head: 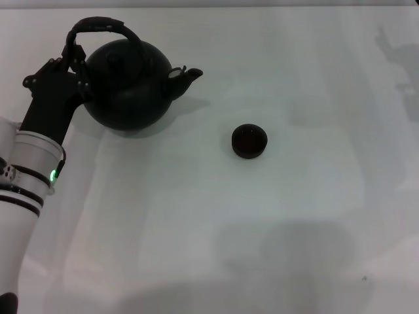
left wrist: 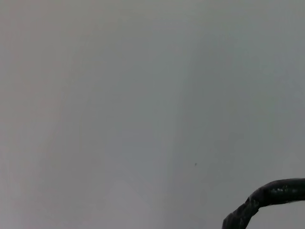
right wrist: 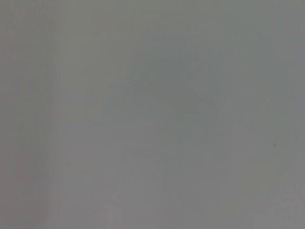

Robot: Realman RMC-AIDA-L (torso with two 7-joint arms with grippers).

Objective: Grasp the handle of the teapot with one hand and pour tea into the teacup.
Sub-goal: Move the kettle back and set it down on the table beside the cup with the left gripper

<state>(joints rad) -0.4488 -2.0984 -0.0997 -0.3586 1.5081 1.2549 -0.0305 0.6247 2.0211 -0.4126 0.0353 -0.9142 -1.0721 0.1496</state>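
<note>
Nearest in the head view is the left arm, its white ringed forearm with a small green light rising from the lower left corner over the plain white table (head: 275, 248). Farther out and toward the middle, the small round dark brown-black handleless teacup (head: 249, 141) stands upright on the table by itself, well apart from the arm. Beyond it and to the left sits the large round matte-black teapot (head: 128, 84), its short spout aimed to the right, roughly toward the teacup. The black left gripper (head: 73, 60) is at the teapot's left shoulder, where the tall arched black handle with a rough wrapped texture (head: 98, 26) comes down; its fingers look closed around that end of the hoop. The left wrist view shows only a short curved stretch of the same handle (left wrist: 267, 200) against the pale table. The right arm appears nowhere in the head view, and the right wrist view gives only blank grey surface.
</note>
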